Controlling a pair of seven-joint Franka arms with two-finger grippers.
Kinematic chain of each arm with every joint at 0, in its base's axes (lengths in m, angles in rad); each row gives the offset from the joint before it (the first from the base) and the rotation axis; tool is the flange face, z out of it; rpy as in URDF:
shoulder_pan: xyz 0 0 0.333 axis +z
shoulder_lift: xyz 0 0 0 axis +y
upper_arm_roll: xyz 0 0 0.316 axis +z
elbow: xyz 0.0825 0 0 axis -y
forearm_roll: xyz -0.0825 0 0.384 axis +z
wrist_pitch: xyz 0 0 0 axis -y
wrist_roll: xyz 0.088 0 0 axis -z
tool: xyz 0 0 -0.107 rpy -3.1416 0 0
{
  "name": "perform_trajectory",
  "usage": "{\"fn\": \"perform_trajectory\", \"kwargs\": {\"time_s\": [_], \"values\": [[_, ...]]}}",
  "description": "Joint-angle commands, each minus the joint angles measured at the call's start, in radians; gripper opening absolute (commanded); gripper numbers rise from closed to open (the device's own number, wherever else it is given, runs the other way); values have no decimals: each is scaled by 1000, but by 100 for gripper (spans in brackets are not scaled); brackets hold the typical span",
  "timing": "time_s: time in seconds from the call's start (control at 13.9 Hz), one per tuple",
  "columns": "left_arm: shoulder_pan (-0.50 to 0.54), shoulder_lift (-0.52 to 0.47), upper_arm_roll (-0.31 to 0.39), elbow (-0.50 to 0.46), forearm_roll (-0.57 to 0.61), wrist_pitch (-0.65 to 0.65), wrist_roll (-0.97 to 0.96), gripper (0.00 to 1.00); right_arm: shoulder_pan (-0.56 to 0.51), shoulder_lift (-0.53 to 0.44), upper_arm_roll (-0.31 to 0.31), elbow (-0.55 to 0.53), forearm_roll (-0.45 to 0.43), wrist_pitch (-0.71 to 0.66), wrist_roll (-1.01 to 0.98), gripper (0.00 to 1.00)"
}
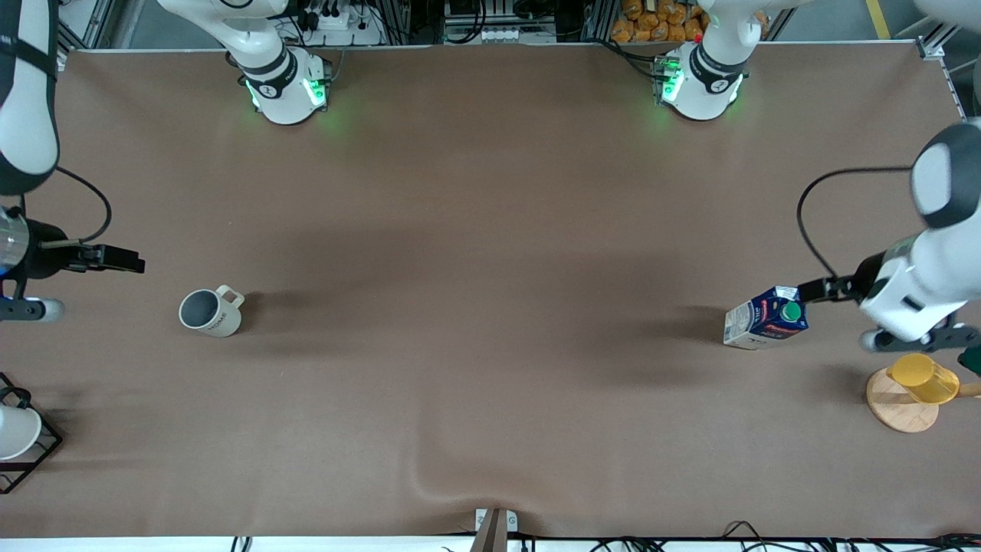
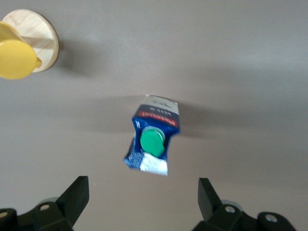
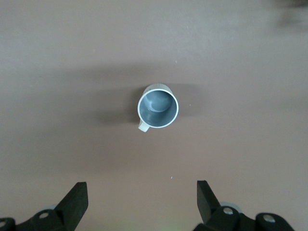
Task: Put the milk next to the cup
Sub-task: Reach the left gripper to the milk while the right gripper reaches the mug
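Bench (image 1: 490,230): brown covering over the full working area, with the task's two items well apart at its two ends.

Left arm: reaches in at its own end of the bench. The left tool (image 2: 143,199) hangs over the bench just beside the milk carton (image 1: 766,317), fingers spread wide with nothing between them. In the left wrist view the carton sits clear of both fingers, untouched.

Right arm: moving at its own end. The right tool (image 3: 142,201) hangs over the bench near the mug (image 1: 210,310), fingers likewise wide apart and holding nothing.

Milk carton: upright on the bench toward the left arm's end, dark-blue gable top, green cap (image 2: 152,141) uppermost, red label band. Its top panels look dented.

Wooden mug stand with a yellow translucent cup (image 1: 923,379) hung on it: nearer the front camera than the carton. Not part of the task.

Mug: cream-white, grey inside, upright toward the right arm's end.

Assessment: the step in hand appears to be the approach to grasp; nothing is lifted yet. The next move calls for centring the left tool over the carton, lowering it and closing on the sides below the gable, then a long carry to the mug. The softened carton may deform under a firm grip.
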Motion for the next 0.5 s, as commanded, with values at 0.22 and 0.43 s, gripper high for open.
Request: {"fn": "perform_trajectory", "kwargs": {"time_s": [0.22,0.43], "values": [[10,36,-7,-75,33,85,40,100,-18,41,10,-132,-21,184,-16,100],[10,47,-7,-99,30,113,80,100,-47,54,10,-227,-19,333,-163,100]]}}
